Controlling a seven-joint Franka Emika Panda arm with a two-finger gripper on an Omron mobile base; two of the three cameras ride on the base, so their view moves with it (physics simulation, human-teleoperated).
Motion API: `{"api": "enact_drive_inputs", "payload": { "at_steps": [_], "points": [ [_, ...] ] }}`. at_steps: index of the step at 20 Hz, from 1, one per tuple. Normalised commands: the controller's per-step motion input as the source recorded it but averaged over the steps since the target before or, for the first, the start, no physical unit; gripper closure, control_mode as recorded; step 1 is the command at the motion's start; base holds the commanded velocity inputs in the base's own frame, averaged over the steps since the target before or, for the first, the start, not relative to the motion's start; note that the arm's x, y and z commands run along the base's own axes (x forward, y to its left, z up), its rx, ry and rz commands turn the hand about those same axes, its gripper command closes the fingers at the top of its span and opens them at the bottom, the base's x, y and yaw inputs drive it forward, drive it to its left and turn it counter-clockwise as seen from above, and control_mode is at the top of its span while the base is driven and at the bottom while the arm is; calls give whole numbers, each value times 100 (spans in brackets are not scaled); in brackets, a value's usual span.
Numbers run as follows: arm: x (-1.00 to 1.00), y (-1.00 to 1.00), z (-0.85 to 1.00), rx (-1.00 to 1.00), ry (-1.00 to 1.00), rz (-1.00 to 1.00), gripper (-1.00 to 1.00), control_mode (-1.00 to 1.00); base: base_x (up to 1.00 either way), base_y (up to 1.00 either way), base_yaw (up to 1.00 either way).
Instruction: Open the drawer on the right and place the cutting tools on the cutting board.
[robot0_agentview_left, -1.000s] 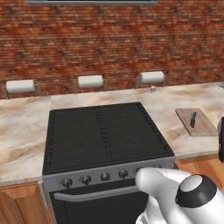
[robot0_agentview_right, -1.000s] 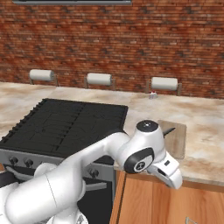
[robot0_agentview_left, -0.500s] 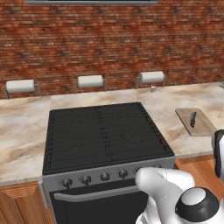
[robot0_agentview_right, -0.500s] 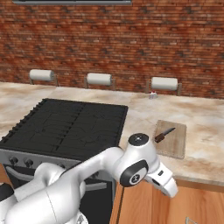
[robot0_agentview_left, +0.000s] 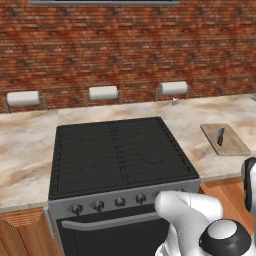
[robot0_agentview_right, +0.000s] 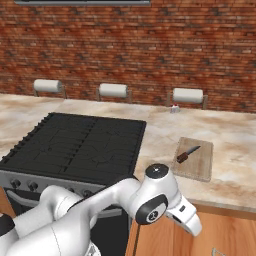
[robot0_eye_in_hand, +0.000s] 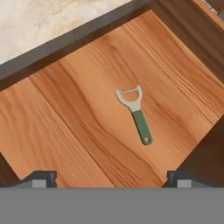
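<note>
The drawer (robot0_eye_in_hand: 65, 131) lies open under my hand, its orange-brown wood floor in plain sight. On that floor rests one cutting tool, a peeler (robot0_eye_in_hand: 135, 111) with a pale head and a green handle, untouched. My gripper (robot0_eye_in_hand: 112, 179) hovers above it, open, with nothing between its fingertips (robot0_eye_in_hand: 41, 177). On the counter right of the stove sits the light-tan cutting board (robot0_agentview_right: 196, 159) (robot0_agentview_left: 225, 139). The other cutting tool, a dark knife (robot0_agentview_right: 187, 153) (robot0_agentview_left: 220, 135), lies on that board.
A black stove (robot0_agentview_right: 80, 147) fills the counter's middle, with knobs and an oven door below. Three paper-towel rolls (robot0_agentview_right: 114, 90) hang on the brick wall. A small bottle (robot0_agentview_right: 174, 108) stands at the back. The drawer's dark rim (robot0_eye_in_hand: 70, 41) and marbled countertop (robot0_eye_in_hand: 39, 22) border the hand view.
My arm has swung down and slightly to the left, below the counter's edge, uncovering the cutting board and knife in the right base view. The jaws have stayed open.
</note>
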Motion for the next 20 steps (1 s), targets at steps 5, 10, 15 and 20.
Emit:
{"api": "enact_drive_inputs", "payload": {
  "at_steps": [5,10,15,20],
  "points": [
    [-4,-7,-32,0,1,0,-100,-100,0,0,0],
    [-2,-22,-30,0,1,0,-100,-100,0,0,0],
    [-10,-32,-22,0,0,0,-100,-100,0,0,0],
    [-3,-21,-26,0,2,0,-100,-100,0,0,0]
  ]
}}
